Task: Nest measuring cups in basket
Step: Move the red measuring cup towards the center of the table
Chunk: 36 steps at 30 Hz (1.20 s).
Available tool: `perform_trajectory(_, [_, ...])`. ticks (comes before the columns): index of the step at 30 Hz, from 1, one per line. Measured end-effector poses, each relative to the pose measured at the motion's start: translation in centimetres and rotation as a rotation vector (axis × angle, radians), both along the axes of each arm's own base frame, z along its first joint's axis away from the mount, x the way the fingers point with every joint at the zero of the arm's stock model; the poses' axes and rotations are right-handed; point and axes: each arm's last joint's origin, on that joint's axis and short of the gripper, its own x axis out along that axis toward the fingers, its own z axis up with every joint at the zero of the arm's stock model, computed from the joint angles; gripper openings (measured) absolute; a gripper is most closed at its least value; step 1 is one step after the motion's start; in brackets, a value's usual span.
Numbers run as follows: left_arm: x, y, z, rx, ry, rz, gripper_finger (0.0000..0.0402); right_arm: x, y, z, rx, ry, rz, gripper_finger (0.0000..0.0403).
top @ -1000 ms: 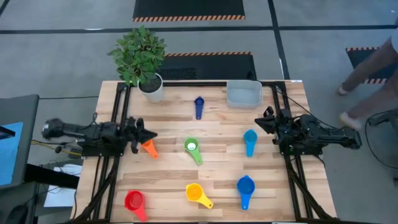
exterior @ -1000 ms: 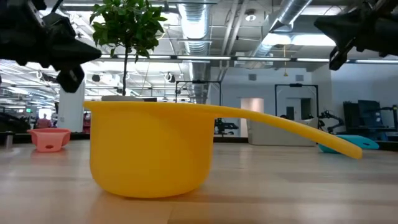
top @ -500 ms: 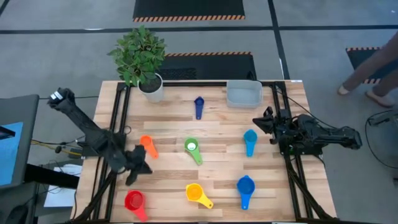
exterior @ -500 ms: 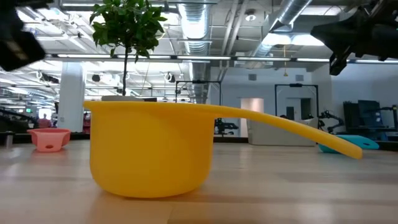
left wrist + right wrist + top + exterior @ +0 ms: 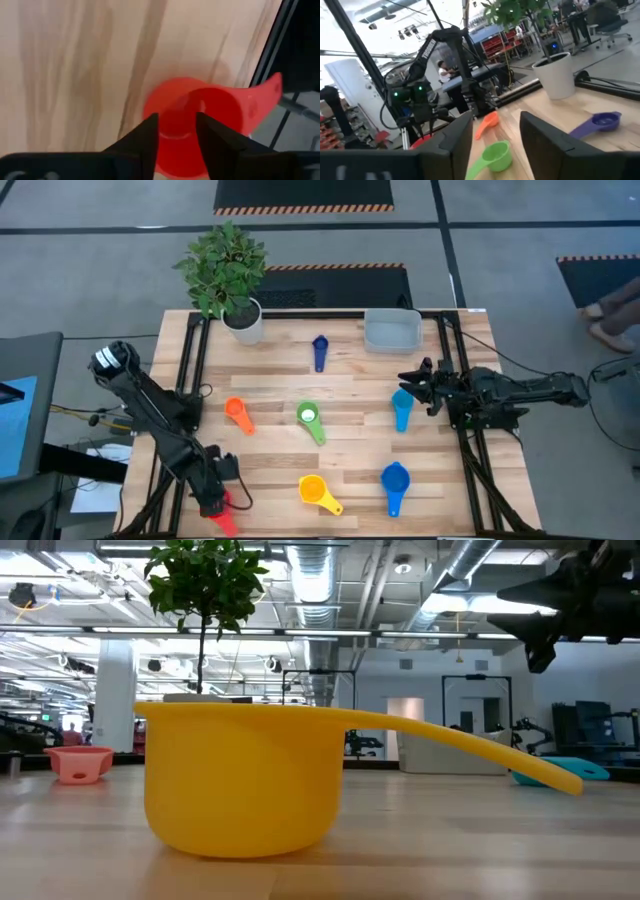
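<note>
We've swung our left gripper (image 5: 176, 137) down to seven o'clock, jaws spread over the red measuring cup (image 5: 200, 120) — first pickup looks imminent. Our right gripper (image 5: 418, 376), jaws spread, has edged toward the light blue cup (image 5: 402, 406); the basket (image 5: 392, 332) waits at one o'clock.

Both arms are dark, near-black, built of chunky jointed segments, and the left arm (image 5: 150, 415) carries a pale round cap at one joint. Each gripper (left gripper (image 5: 176, 131), right gripper (image 5: 495, 131)) ends in two flat, tapering black fingers. Thin dark cables trail along the right arm (image 5: 520, 392).
</note>
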Motion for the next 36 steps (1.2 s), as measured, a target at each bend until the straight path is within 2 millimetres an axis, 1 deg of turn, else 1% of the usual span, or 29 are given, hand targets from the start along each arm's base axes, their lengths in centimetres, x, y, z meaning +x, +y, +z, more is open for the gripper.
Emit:
perform_trajectory(2, [0.0,-0.3,-0.3,0.009,0.016,-0.008,0.0136,0.2,0.0,-0.1,0.000,0.013,0.000,0.0212])
perform_trajectory(6, [-0.4,0.1,-1.2,0.096,0.090,0.006,0.0145,0.5,0.0,-0.1,-0.009,0.014,0.006,0.0225])
perform_trajectory(8, [-0.6,0.3,-1.4,0.118,0.126,-0.001,0.0145,0.6,0.0,0.0,-0.010,0.008,0.010,0.0226])
perform_trajectory(14, [-0.6,0.4,-1.5,0.126,0.124,-0.044,0.0142,0.8,0.0,0.0,-0.030,0.009,0.007,0.0217])
perform_trajectory(16, [-0.6,0.4,-1.5,0.131,0.116,-0.055,0.0133,0.9,0.0,0.0,-0.028,0.011,0.007,0.0214])
perform_trajectory(18, [-0.6,0.4,-1.5,0.146,0.095,-0.064,0.0114,0.9,0.0,-0.1,-0.029,0.014,0.007,0.0211])
perform_trajectory(21, [-0.5,0.5,-1.5,0.175,0.061,-0.088,0.0071,0.9,0.0,0.0,-0.028,0.010,0.007,0.0206])
perform_trajectory(24, [-0.2,0.7,-1.5,0.188,0.042,-0.107,0.0018,0.9,0.0,0.0,-0.028,0.005,0.007,0.0198])
perform_trajectory(25, [-0.2,0.8,-1.5,0.190,0.038,-0.113,0.0010,0.9,0.0,0.0,-0.028,0.003,0.007,0.0195])
perform_trajectory(31, [0.9,1.6,-1.4,0.246,-0.035,-0.184,0.0004,0.8,0.0,0.4,-0.027,-0.039,0.007,0.0165])
perform_trajectory(36, [2.6,2.9,-1.0,0.253,-0.072,-0.297,0.0002,0.8,0.0,0.6,-0.026,-0.055,0.006,0.0132])
